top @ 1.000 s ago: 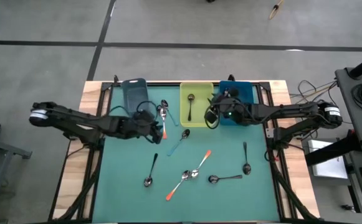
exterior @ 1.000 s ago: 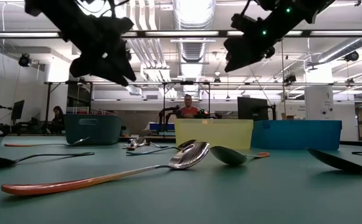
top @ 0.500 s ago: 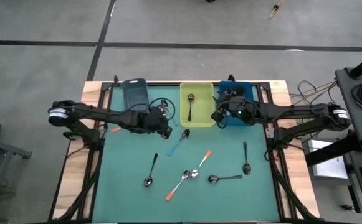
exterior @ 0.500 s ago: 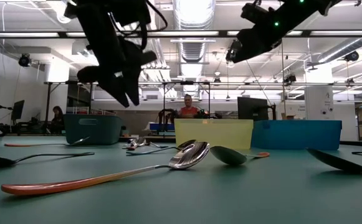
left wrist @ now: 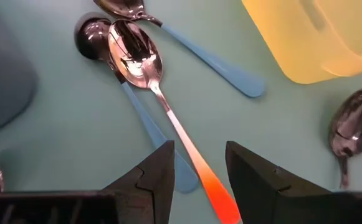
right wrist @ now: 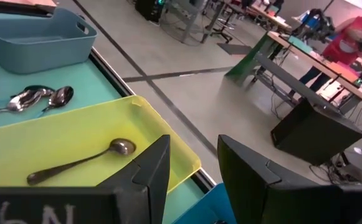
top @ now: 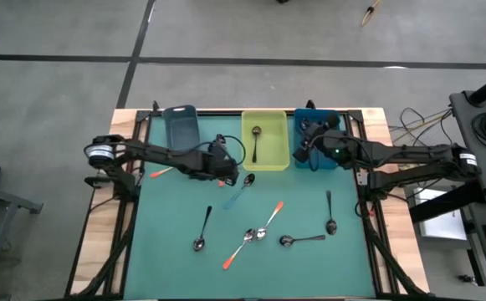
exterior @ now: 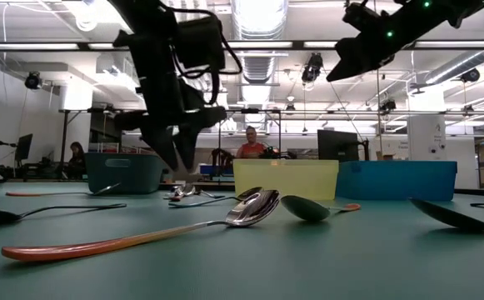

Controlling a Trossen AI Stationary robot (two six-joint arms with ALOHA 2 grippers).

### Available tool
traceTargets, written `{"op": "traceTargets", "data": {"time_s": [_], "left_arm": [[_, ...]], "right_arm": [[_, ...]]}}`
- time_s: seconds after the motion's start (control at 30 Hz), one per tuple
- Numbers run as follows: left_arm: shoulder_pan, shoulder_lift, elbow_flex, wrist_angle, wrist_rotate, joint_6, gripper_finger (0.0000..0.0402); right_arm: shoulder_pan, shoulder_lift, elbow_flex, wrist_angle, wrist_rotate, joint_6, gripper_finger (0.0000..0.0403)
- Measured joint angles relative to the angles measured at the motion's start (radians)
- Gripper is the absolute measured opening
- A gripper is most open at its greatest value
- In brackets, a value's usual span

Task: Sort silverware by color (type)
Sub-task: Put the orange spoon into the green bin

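My left gripper (top: 228,176) is open, low over a cluster of spoons near the grey-blue bin (top: 180,125). In the left wrist view its fingers (left wrist: 199,155) stand on either side of the orange handle (left wrist: 213,191) of a spoon with a shiny bowl (left wrist: 134,53); I cannot tell whether they touch it. Two blue-handled spoons (left wrist: 148,124) (left wrist: 212,57) lie beside it. My right gripper (top: 299,153) is open and empty, high over the edge between the yellow bin (top: 263,124) and the blue bin (top: 319,125). A dark spoon (right wrist: 81,162) lies in the yellow bin.
Loose spoons lie on the green mat: a pale blue one (top: 241,191), a black one (top: 202,227), two crossed orange ones (top: 255,234), two black ones (top: 329,213) (top: 301,240), an orange one (top: 155,173) at the left. People sit in the room behind (exterior: 251,143).
My left gripper has gone toward the table's right edge and down, to just above the spoon cluster. My right gripper has moved up and toward the table's right edge.
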Motion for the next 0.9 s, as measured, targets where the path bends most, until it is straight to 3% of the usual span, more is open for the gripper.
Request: {"op": "traceTargets", "data": {"time_s": [0.27, 0.9], "left_arm": [[0.008, 0.054, 0.009, 0.006, 0.000, 0.002, 0.0125], [0.013, 0.055, -0.024, 0.080, -0.055, 0.003, 0.0125]], "right_arm": [[0.000, -0.004, -0.001, 0.007, 0.000, -0.001, 0.0125], [0.000, -0.004, -0.001, 0.008, -0.002, -0.006, 0.0125]]}}
